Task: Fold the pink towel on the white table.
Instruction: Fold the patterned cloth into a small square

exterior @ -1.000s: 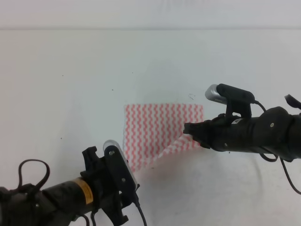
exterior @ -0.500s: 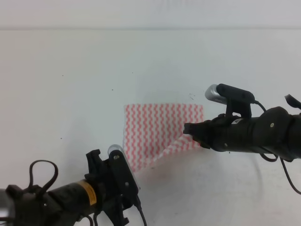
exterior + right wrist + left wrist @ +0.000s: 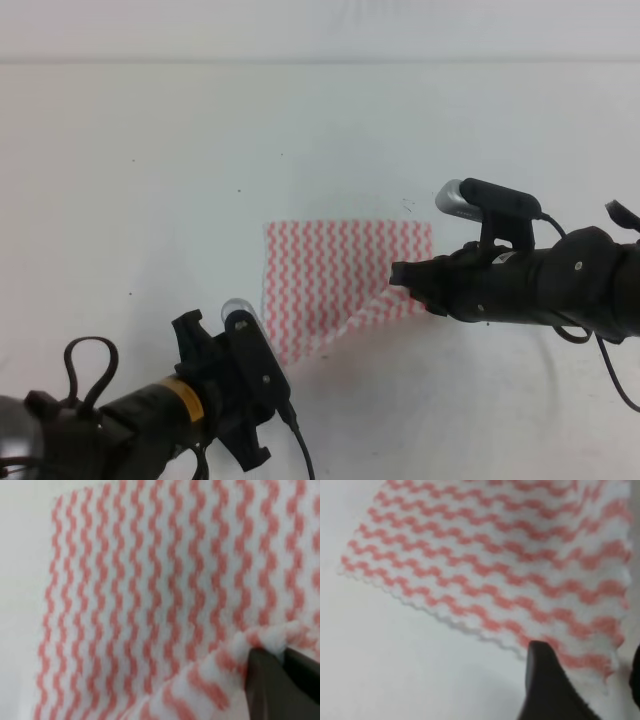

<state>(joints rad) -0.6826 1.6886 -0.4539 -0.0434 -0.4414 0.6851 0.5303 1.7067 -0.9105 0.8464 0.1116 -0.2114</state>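
The pink towel [image 3: 330, 275] lies on the white table [image 3: 150, 200], and its near right corner is lifted off the surface. My right gripper [image 3: 402, 273] is shut on that raised corner. In the right wrist view the dark fingers [image 3: 267, 680] pinch a fold of the towel [image 3: 150, 595]. My left gripper [image 3: 262, 372] sits at the towel's near left corner. The left wrist view has one dark finger [image 3: 545, 685] in full sight and the other at the right edge. The towel corner [image 3: 607, 665] lies between them, so the jaws stand open.
The table's back edge [image 3: 320, 62] runs across the top of the exterior view. Small dark specks [image 3: 238, 190] dot the surface. Cables loop off the left arm [image 3: 85, 365] and the right arm [image 3: 600, 360].
My left arm has risen slightly in the exterior view and shifted slightly left. The right gripper and the lifted towel corner have stayed where they were.
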